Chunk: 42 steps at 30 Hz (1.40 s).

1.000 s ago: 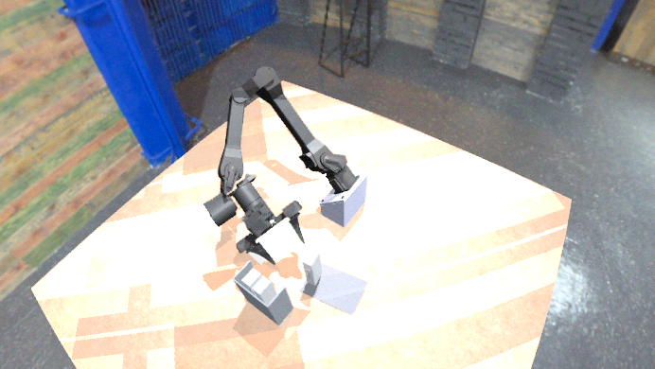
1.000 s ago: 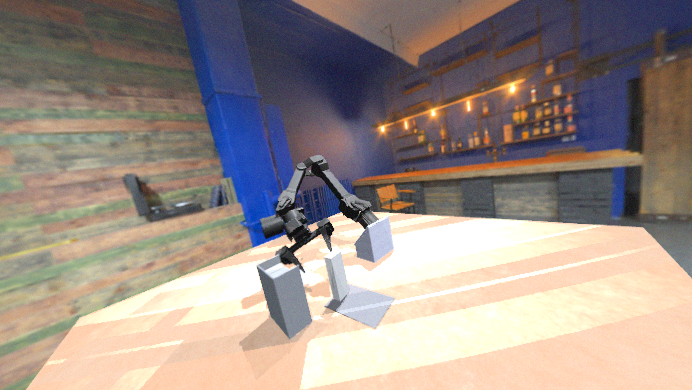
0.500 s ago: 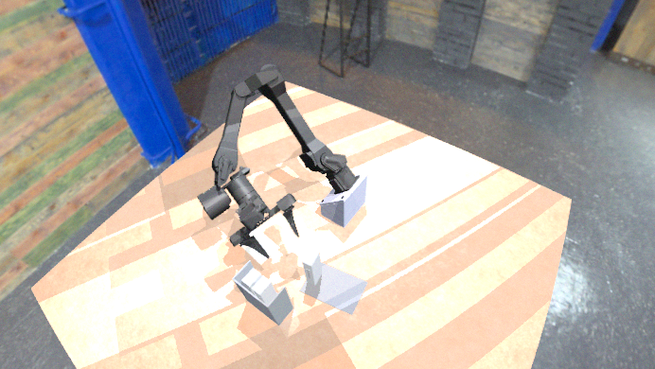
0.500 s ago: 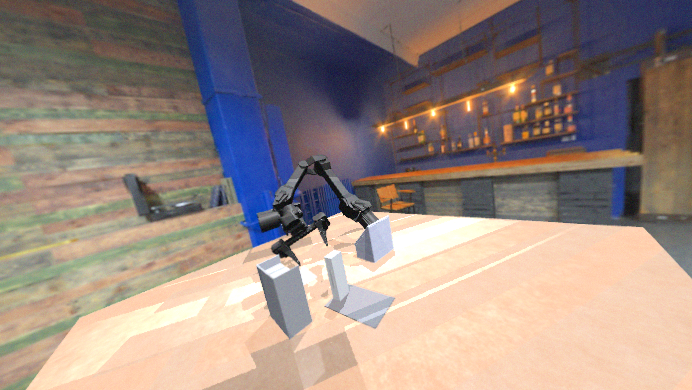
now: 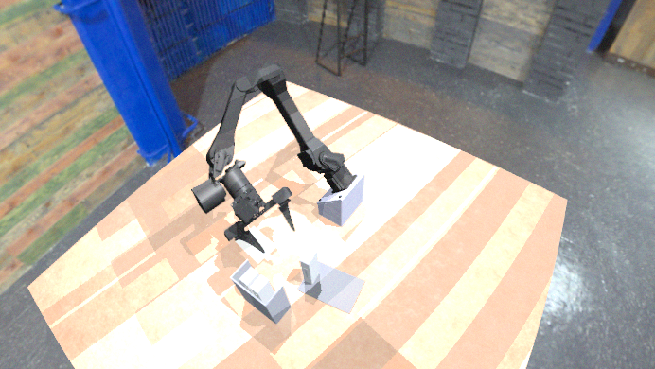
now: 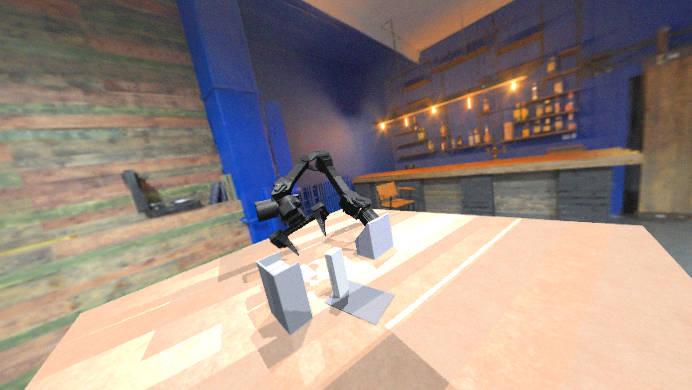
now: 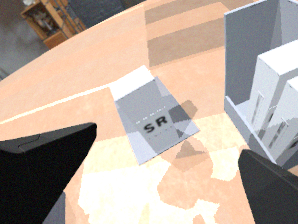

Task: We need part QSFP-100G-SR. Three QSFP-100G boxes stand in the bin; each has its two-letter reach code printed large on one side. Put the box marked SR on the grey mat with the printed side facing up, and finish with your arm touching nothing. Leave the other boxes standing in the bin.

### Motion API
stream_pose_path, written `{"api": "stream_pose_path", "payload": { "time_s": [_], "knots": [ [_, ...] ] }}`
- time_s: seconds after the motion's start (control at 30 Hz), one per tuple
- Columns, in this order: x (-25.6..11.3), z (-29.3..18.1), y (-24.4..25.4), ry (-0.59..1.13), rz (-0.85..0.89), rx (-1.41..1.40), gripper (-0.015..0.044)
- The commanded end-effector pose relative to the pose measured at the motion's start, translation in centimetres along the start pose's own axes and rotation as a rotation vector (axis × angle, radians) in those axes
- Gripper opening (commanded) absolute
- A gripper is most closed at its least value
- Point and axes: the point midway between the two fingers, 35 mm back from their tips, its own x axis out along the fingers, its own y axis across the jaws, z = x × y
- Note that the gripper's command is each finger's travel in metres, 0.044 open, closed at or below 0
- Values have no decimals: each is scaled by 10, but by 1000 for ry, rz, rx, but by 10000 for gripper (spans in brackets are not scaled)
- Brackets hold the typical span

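- Bkgd: plank wall [image 5: 52, 123] [image 6: 100, 125] w/ green & reddish boards, next to a blue pillar [image 5: 114, 76] [image 6: 230, 140]; exterior view also gets a bar counter [image 6: 500, 162], bottles on shelves & a string of lit bulbs.
- Tabletop [image 5: 454, 255] [image 6: 525, 280] [image 7: 85, 107]: peach & cream stripes/patches, strong light, some shadows.
- Mat, i.e. the grey mat [image 5: 343, 289] [image 6: 367, 306] [image 7: 146, 156], lies flat on the tabletop, near the bin.
- SR box [image 5: 309, 271] [image 6: 336, 272] [image 7: 141, 107]: on the mat, standing tall on its narrow end, toward one edge; "SR" readable in wrist cam, on an upright side, so print faces sideways, not up.
- Bin [image 5: 280, 307] [image 6: 294, 300] [image 7: 245, 55]: grey, open-topped, beside the mat w/ a gap btw.
- Other two boxes [image 5: 257, 280] [image 7: 277, 72] stand in the bin, side by side; their codes can't be read.
- Gripper [image 5: 278, 241] [image 6: 311, 245] [image 7: 168, 143]: released, fingers spread wide, nothing btw them; it's up above the tabletop, apart from SR box & bin.
- Arm [image 5: 292, 114] [image 6: 337, 180]: black, bent high in an arch; its foot meets a pale lavender-grey wedge-shaped block [image 5: 352, 203] [image 6: 381, 237].
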Motion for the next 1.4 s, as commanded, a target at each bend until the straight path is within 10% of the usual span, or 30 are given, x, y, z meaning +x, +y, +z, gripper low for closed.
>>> {"api": "stream_pose_path", "payload": {
  "time_s": [0.0,0.6,1.17,1.37],
  "knots": [
    [-4,4,1,3,-3,4,440],
    [-17,21,11,-2,1,0,440],
    [-3,22,18,148,6,382,0],
    [1,23,20,206,-14,526,0]
  ]
}}
